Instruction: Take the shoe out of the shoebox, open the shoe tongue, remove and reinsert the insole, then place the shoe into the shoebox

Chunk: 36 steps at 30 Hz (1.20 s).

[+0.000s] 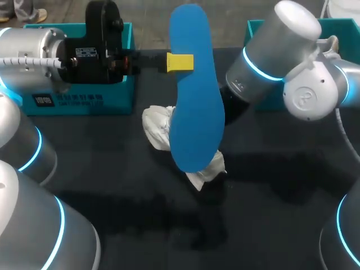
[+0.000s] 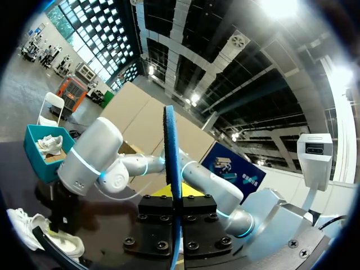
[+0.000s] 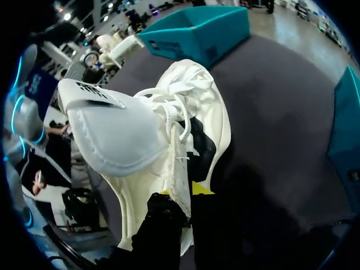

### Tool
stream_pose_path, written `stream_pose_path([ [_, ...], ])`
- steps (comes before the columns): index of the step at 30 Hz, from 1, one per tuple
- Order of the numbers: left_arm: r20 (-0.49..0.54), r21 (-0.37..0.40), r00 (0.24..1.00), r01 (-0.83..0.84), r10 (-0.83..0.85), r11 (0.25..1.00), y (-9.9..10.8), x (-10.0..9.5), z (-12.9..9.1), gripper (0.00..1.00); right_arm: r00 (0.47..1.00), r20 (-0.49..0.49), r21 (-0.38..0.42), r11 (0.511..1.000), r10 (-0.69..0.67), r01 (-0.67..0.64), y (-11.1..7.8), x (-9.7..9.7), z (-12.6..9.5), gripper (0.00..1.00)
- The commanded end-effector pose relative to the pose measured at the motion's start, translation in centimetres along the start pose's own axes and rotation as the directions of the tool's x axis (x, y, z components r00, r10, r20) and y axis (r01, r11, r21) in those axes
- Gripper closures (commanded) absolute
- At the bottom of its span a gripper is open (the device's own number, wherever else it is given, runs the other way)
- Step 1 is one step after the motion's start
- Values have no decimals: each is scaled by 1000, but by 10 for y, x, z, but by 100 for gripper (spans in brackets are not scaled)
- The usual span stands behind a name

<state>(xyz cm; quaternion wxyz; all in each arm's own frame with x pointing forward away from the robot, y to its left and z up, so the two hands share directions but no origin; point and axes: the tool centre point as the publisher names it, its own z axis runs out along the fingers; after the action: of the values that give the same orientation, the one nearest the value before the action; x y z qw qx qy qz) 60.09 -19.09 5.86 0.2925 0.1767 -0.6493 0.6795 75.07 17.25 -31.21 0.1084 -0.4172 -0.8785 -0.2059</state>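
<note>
My left gripper point(image 1: 180, 62) is shut on a blue insole point(image 1: 194, 101) and holds it high above the table; in the left wrist view the insole point(image 2: 170, 152) stands edge-on between the fingers of that gripper point(image 2: 175, 202). Below it the white shoe point(image 1: 157, 126) lies on the dark table. My right arm point(image 1: 270, 62) comes in over the shoe, and its gripper is hidden behind the insole in the head view. In the right wrist view the right gripper point(image 3: 183, 194) is shut on the side wall of the shoe point(image 3: 214, 121), whose tongue point(image 3: 112, 135) is folded open.
A teal shoebox point(image 1: 84, 101) stands at the back left, behind my left gripper. A second teal box point(image 1: 337, 28) stands at the back right, and in the left wrist view this box point(image 2: 39, 157) holds another white shoe. The table point(image 1: 270, 185) is dark.
</note>
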Motion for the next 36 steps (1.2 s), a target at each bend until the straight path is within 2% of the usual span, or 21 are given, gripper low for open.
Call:
stream_pose_path([
  [1,-1,1,1000,-1,1,1000,1,-1,1,100,946,42,-61,946,323,-320,-8,9,-4,100],
  [5,-1,1,1000,-1,1,1000,1,-1,1,100,914,39,-84,913,404,-400,-11,14,-6,100],
  [11,-1,1,1000,-1,1,1000,1,-1,1,100,886,40,-112,883,462,-456,-9,14,-9,100],
  [24,-1,1,1000,-1,1,1000,1,-1,1,100,797,41,-200,786,603,-585,-10,14,-15,100],
  [28,-1,1,1000,-1,1,1000,1,-1,1,100,796,41,-201,785,604,-586,-11,13,-14,100],
  [35,-1,1,1000,-1,1,1000,1,-1,1,100,835,66,-165,832,546,-530,-11,8,-5,100],
  [36,-1,1,1000,-1,1,1000,1,-1,1,100,853,76,-150,851,517,-503,-9,7,-3,100],
])
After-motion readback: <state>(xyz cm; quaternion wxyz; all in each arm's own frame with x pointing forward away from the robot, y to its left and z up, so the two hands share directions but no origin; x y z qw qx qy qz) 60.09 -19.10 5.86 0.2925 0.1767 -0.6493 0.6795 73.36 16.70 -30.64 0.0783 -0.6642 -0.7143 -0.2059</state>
